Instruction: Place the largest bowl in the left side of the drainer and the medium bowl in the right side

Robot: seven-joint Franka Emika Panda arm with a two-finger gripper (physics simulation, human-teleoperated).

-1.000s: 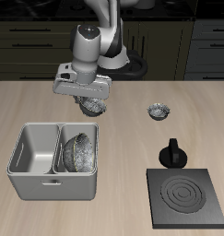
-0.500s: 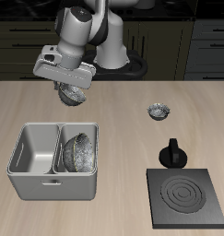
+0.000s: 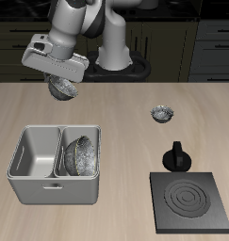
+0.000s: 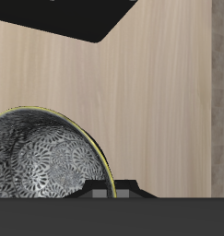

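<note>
My gripper (image 3: 61, 85) is shut on the medium bowl (image 3: 62, 90), a grey-silver speckled bowl held tilted in the air behind the drainer (image 3: 50, 189). The wrist view shows this bowl's patterned inside (image 4: 40, 161) close up, with bare table beyond it. The largest bowl (image 3: 81, 155) lies tilted in the drainer compartment nearer the stove plate. The other compartment (image 3: 36, 156) holds nothing. The drainer is a light grey tub near the table's front edge.
The smallest bowl (image 3: 162, 115) sits on the table farther back, away from the drainer. A black knob-like object (image 3: 175, 156) stands beside a black square stove plate (image 3: 191, 202) at the front edge. Dark cabinets run behind the table.
My gripper has risen and moved sideways with the medium bowl, away from the stove plate's side, and now hangs behind the drainer's empty compartment. The bowl in the drainer has not moved.
</note>
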